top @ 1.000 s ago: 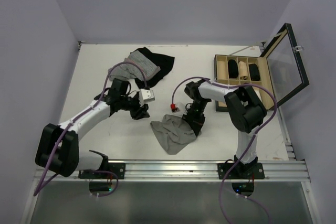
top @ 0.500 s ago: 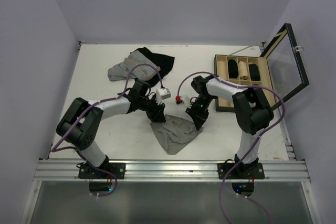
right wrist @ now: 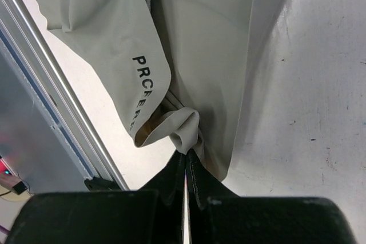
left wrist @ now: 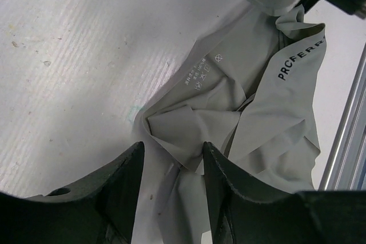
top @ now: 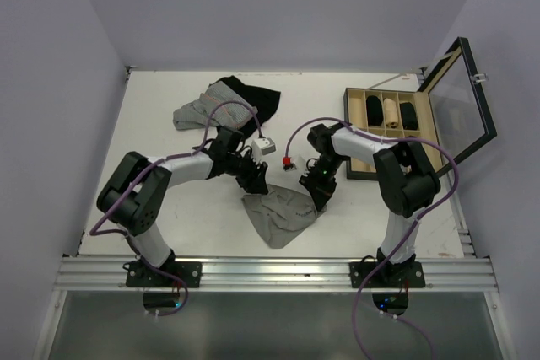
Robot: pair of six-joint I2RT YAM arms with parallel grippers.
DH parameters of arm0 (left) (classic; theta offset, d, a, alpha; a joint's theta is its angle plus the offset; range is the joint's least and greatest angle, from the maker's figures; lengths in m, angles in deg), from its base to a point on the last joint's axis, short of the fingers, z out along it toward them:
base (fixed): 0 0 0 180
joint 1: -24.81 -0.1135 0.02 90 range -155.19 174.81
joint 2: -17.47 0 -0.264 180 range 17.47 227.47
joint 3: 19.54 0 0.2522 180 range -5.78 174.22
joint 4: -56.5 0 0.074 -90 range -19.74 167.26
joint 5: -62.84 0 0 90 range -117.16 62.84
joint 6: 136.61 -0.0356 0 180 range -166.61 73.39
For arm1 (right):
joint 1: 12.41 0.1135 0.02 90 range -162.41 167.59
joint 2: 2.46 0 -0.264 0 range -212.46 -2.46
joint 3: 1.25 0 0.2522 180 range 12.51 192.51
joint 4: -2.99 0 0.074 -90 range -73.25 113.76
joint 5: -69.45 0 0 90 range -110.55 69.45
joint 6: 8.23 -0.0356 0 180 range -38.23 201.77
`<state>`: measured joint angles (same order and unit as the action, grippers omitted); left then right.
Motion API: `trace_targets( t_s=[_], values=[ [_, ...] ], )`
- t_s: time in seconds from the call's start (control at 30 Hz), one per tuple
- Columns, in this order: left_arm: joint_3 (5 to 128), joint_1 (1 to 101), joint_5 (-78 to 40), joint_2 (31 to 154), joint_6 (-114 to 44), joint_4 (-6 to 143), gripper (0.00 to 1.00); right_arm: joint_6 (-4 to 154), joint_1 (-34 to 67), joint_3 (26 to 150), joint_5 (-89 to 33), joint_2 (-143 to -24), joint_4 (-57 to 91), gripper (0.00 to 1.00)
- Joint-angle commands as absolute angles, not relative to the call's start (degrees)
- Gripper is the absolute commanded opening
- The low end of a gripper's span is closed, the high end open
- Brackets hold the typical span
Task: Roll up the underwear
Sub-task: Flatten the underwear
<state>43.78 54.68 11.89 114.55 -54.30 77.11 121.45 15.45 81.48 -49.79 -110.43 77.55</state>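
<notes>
Top external view: the underwear (top: 283, 218) is lying crumpled on the white table (top: 211, 227), near its front edge, between the two arms. The left gripper (top: 256, 183) is reaching down at the cloth's upper left edge, and the right gripper (top: 321, 197) is meeting its right edge. A pinstriped garment (top: 198, 111) and a black garment (top: 257, 99) are lying together at the back left, well apart from it. A compartmented box (top: 390, 128) is standing open at the right.

Left wrist view: the left fingers (left wrist: 120, 187) are standing apart, straddling a raised fold of grey cloth; the lettered waistband (left wrist: 300, 55) is showing upper right.

Right wrist view: the right fingers (right wrist: 174, 179) are pressing together, pinching a small fold (right wrist: 186, 132) beside the lettering.
</notes>
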Motion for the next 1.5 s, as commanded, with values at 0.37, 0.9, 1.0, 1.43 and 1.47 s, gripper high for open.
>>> trace_targets(
  t_s=[0.37, 0.9, 1.0, 1.43, 1.47],
  values=[
    [46.9, 54.8, 17.4, 117.8, -52.9, 81.1, 0.46, 120.9, 9.7, 84.1, -50.9, -102.8, 79.9, 0.38],
    [50.5, 54.7, 22.7, 121.6, -53.8, 87.8, 0.50, 127.0, 11.3, 81.7, -49.2, -105.0, 75.0, 0.44],
    [50.7, 54.8, 22.0, 122.2, -53.7, 87.8, 0.49, 127.6, 12.3, 80.4, -48.1, -106.7, 73.3, 0.44],
    [53.2, 51.5, 17.7, 119.2, -53.5, 89.0, 0.02, 127.6, 14.2, 75.3, -46.0, -104.2, 69.2, 0.00],
    [53.7, 50.9, 15.5, 118.6, -54.1, 90.0, 0.00, 127.5, 14.2, 76.0, -45.9, -103.5, 69.7, 0.00]
  ],
)
